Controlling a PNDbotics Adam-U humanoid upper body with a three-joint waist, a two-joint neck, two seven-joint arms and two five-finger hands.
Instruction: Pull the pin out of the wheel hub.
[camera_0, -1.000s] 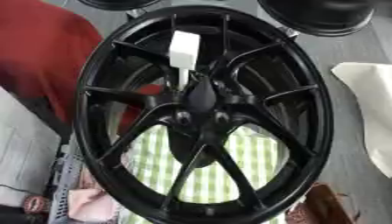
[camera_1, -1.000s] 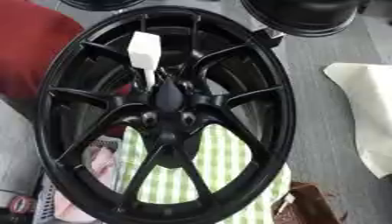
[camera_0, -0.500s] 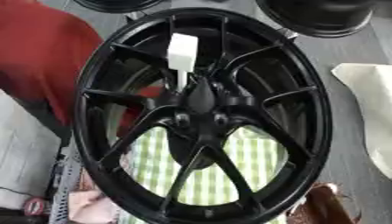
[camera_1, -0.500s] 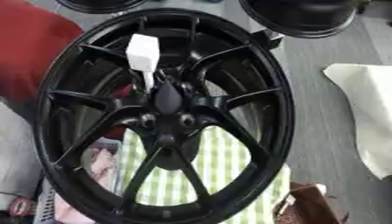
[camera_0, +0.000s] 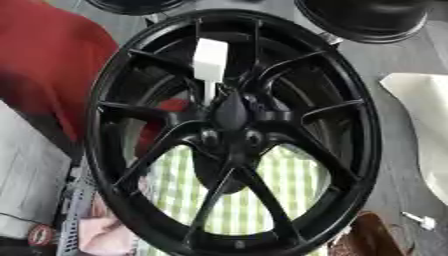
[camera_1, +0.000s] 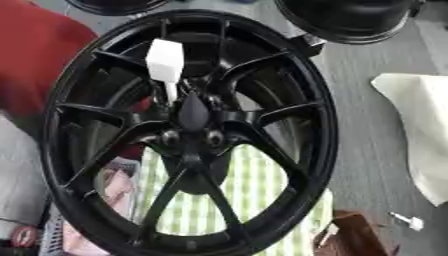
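Seemingly light and rigid, the white pin (camera_0: 210, 62) is being shown at 11 o'clock of the hub (camera_0: 232, 117); its blocky head is judged graspable. No hand is being shown.

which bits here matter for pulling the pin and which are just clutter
For the job: black wheel; white pin standing in the hub.

Lying about: red cloth; green checked cloth; cream cloth; second dark wheel beyond. Neither hand shows.
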